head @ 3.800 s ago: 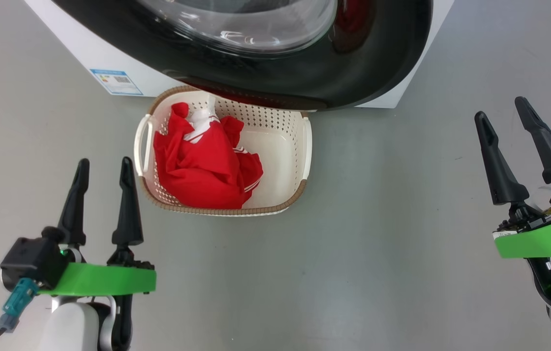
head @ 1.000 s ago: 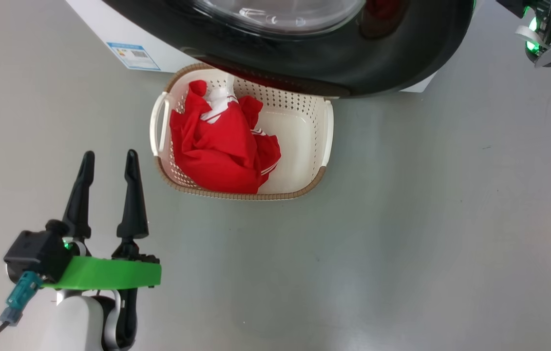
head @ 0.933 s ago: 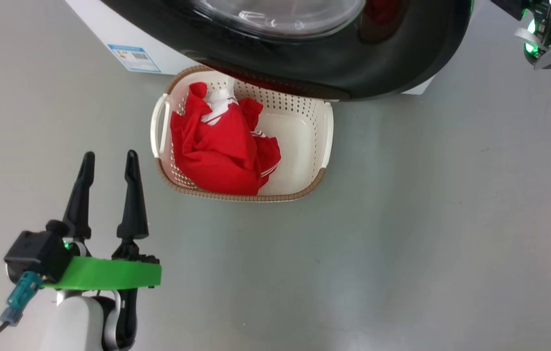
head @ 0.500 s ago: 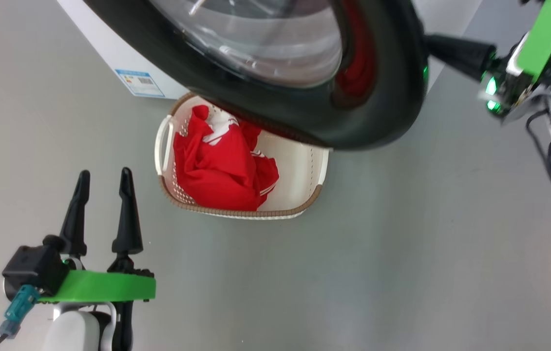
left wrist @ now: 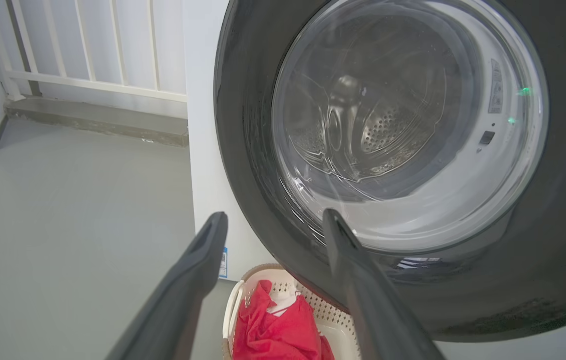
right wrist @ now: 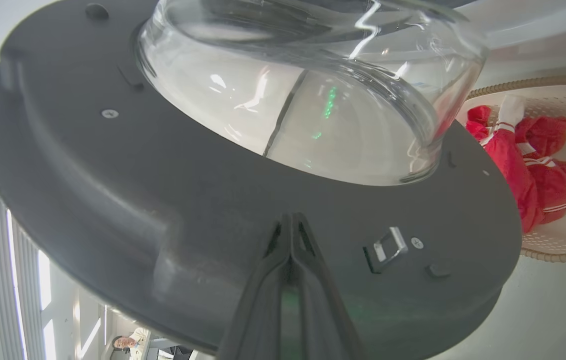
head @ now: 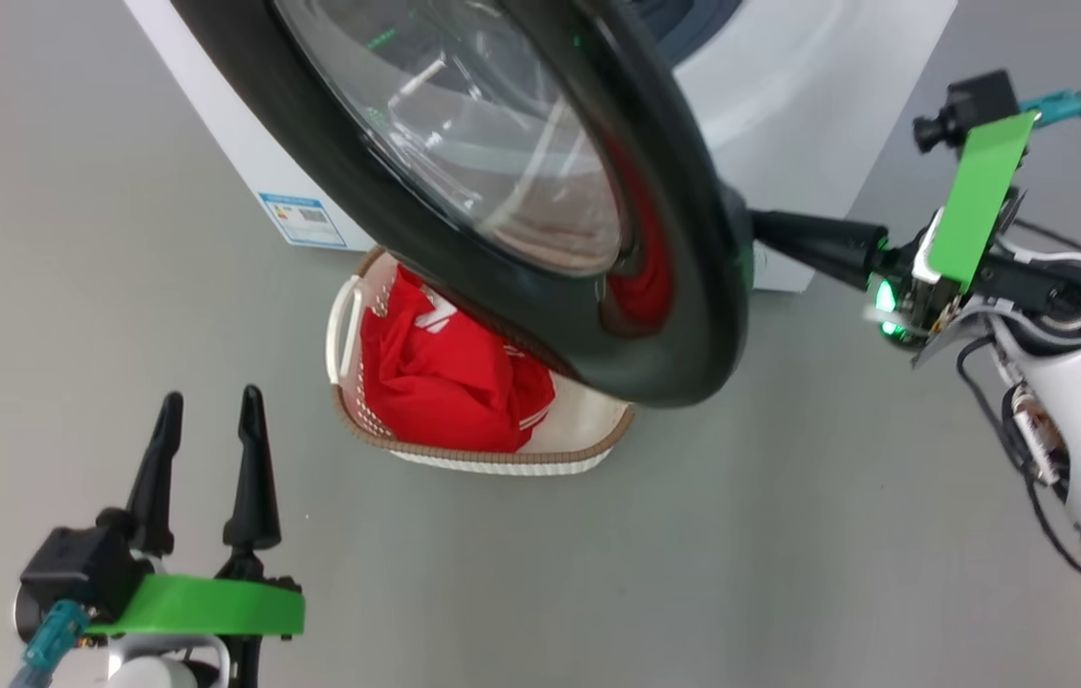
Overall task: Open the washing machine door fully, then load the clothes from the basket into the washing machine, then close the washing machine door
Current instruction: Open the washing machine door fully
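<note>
The washing machine door, black with a domed glass bowl, stands partly open from the white washing machine and overhangs the basket. Red clothes lie in the basket's left half. My right gripper is shut, its tips against the door's inner face near the rim. In the right wrist view the shut right gripper meets the door's grey inner face, left of the latch. My left gripper hangs open and empty, left of the basket. In the left wrist view the left gripper faces the door.
A blue energy sticker marks the machine's lower front. A white railing and a low sill stand behind the machine's left side. Grey floor spreads in front of the basket and to its right. A person sits far off.
The door has swung wider open. My right arm came in from the upper right and its fingers, now shut, are behind the door's rim. The head camera shifted; the left gripper moved a little.
</note>
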